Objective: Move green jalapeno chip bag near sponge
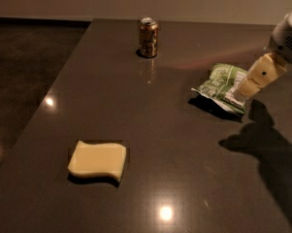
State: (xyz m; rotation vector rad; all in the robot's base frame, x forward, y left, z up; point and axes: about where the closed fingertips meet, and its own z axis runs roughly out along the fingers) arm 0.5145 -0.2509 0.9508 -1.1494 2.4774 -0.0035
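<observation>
My gripper (pixel 243 91) comes in from the right edge of the bench (pixel 184 144) and is tilted down over the right end of the green jalapeno chip bag (pixel 217 83). It is wide open, but I cannot tell if it touches the bag. The bag lies flat near the right edge, toward the far side. The sponge (pixel 98 160) lies well apart, near the front left corner. A brown-gold can (pixel 148 31) stands upright near the far edge.

Cream-yellow hand (pixel 241 92) at right edge, dark dot, white-grey wrist (pixel 288 39)
</observation>
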